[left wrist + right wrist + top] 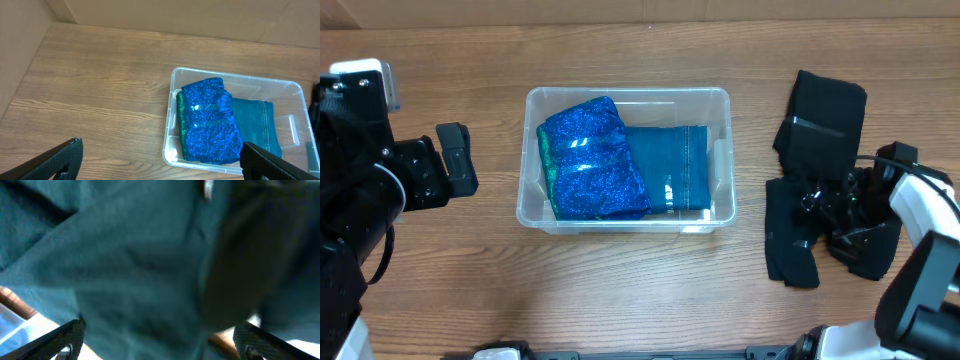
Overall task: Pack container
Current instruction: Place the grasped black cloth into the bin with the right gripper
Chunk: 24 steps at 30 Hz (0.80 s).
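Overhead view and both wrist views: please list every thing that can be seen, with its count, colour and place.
container: 1, clear and colourless, middle of the table.
sparkly cloth: 1, bright blue, inside the container, left part.
folded cloth: 1, teal blue, inside the container, right part.
black cloth: 1 heap, black, on the table right of the container.
table: 1, brown wood, under everything.
left arm: 1, black, left of the container and apart from it, jaws open.
right arm: 1, black and white, far right, down on the black cloth, jaws open.
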Available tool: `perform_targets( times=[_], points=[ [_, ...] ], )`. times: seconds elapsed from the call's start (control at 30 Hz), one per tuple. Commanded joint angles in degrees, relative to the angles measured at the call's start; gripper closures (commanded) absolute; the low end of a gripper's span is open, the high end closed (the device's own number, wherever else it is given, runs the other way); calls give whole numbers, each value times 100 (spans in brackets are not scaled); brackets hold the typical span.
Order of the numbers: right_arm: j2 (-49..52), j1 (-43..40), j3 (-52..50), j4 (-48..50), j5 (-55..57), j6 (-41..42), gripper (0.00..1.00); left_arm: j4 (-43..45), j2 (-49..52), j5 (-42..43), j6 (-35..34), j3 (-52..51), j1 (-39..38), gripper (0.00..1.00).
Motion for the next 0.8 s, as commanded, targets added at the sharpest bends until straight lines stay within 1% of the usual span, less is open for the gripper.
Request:
perform_targets(
  times=[0.0, 0.03, 0.07, 0.1, 0.13, 0.17, 0.23, 0.27, 0.3, 0.33, 0.37, 0.4, 0.43, 0.47, 0.5, 0.53, 0.6, 0.67, 0.7, 0.77],
  points=[
    [256, 0, -468, 479, -616, -46, 19, 13, 11, -57, 92, -15, 7, 0],
    [256, 2, -686, 699, -638, -44, 34, 13, 11, -57, 92, -15, 7, 0],
    [256, 0, -870, 909, -636, -46, 42, 11, 11, -57, 92, -17, 7, 0],
    [254, 0, -955, 970, -636, -50, 63, 11, 11, -57, 92, -15, 7, 0],
    [181, 0, -868, 833, -758, -72, 72, 13, 11, -57, 92, -15, 7, 0],
    [85, 0, -776, 704, -839, -109, 76, 11, 11, -57, 92, -17, 7, 0],
    [-610, 37, -348, 72, -1156, -264, 85, 11, 11, -57, 92, -17, 7, 0],
    [-1119, 122, -109, -236, -1204, -267, 88, 13, 11, -57, 92, -17, 7, 0],
    [-1821, 291, 210, -551, -1283, -260, 94, 13, 11, -57, 92, -17, 7, 0],
    [-2476, 490, 516, -737, -1436, -210, 96, 13, 11, -57, 92, -15, 7, 0],
    [-3049, 717, 769, -761, -1670, -120, 96, 11, 11, -57, 92, -17, 7, 0],
    [-3436, 918, 909, -693, -1766, 199, 96, 13, 11, -57, 92, -15, 7, 0],
    [-3845, 1196, 1001, -522, -1779, 774, 96, 13, 11, -57, 92, -17, 7, 0],
    [-4260, 1558, 1008, -125, -1775, 1379, 96, 11, 11, -57, 92, -17, 7, 0],
    [-4454, 1836, 1008, 251, -1762, 1770, 96, 13, 11, -57, 92, -17, 7, 0],
    [-4559, 2232, 1008, 697, -1609, 2343, 96, 11, 11, -57, 92, -15, 7, 0],
    [-4406, 2986, 999, 1274, -1115, 3112, 96, 13, 11, -57, 92, -15, 7, 0],
    [-3908, 3766, 962, 1799, -608, 3740, 96, 11, 11, -57, 92, -17, 7, 0],
    [-3353, 4334, 957, 2188, -297, 4046, 96, 13, 11, -57, 92, -15, 7, 0],
    [-2310, 5010, 957, 2986, 177, 4468, 96, 13, 11, -57, 92, -15, 7, 0]
  ],
)
